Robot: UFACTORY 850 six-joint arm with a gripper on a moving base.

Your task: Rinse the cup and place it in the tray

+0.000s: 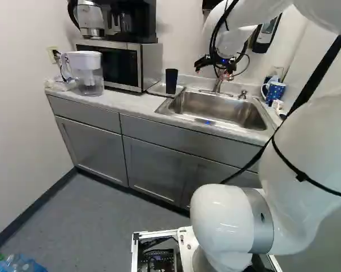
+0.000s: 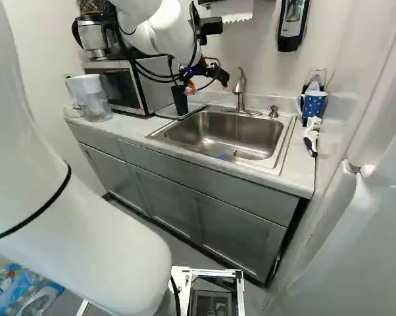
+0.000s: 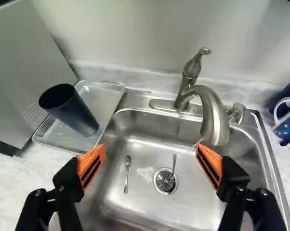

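Room above sink (image 3: 140,207); faucet (image 3: 214,120) overhangs it; cup (image 3: 72,113) on tray (image 3: 102,98).

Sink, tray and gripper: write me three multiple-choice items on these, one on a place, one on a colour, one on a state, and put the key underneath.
1. Where is the black cup?
A. In the sink
B. On the metal tray
C. On top of the microwave

2. What colour are the pads of the gripper?
A. Green
B. White
C. Orange

3. How does the gripper stand?
A. Open, holding nothing
B. Shut on the cup
C. Shut on a spoon

Key:
1: B, since the wrist view and the left base view show the cup standing on the tray beside the basin.
2: C, since both pads show orange in the wrist view.
3: A, since the wrist view shows the two fingers wide apart, with nothing gripped between them.
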